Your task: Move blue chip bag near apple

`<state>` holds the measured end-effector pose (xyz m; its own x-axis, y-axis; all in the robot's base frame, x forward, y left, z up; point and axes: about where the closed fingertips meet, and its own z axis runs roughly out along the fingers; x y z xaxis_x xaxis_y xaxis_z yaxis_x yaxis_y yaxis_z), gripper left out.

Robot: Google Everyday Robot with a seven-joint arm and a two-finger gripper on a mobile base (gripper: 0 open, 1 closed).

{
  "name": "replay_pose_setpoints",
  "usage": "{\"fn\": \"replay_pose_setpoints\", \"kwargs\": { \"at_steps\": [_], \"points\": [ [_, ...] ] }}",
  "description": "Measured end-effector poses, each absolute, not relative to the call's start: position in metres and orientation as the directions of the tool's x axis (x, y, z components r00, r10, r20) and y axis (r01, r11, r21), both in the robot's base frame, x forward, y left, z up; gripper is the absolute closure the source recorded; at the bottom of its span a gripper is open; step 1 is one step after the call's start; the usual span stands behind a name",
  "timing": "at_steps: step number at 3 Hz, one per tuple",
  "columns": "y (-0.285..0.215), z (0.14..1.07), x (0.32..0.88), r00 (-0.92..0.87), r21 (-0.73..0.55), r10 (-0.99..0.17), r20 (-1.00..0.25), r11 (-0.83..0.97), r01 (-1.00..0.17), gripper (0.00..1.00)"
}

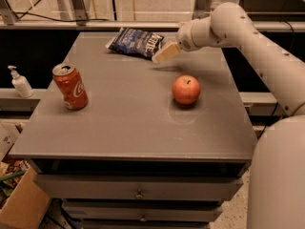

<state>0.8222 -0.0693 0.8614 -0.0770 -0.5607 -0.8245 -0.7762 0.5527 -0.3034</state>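
Observation:
The blue chip bag [136, 41] lies flat at the back of the grey table top [119, 123], dark navy with white lettering. The apple [186, 89], red-orange with a dark stem, sits right of the table's middle, well in front of the bag. My gripper [162, 54] hangs just above the table at the bag's right edge, between bag and apple, its pale fingers pointing down-left toward the bag. It holds nothing that I can see.
A red soda can [70, 86] stands upright on the left side of the table. A white pump bottle [20, 82] stands on a ledge off the left edge. Drawers lie below the table front. A cardboard box [21, 204] sits low left.

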Motion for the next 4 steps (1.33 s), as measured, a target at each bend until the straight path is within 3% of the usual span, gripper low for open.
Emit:
{"fn": "replay_pose_setpoints", "kwargs": {
  "at_steps": [3,4],
  "points": [
    [-0.040,0.840,0.849,-0.142,-0.184,-0.442,-0.885,0.615,-0.767,0.00],
    [-0.028,0.837,0.848,-0.153,-0.156,-0.420,-0.895,0.614,-0.774,0.16]
  ]
}}
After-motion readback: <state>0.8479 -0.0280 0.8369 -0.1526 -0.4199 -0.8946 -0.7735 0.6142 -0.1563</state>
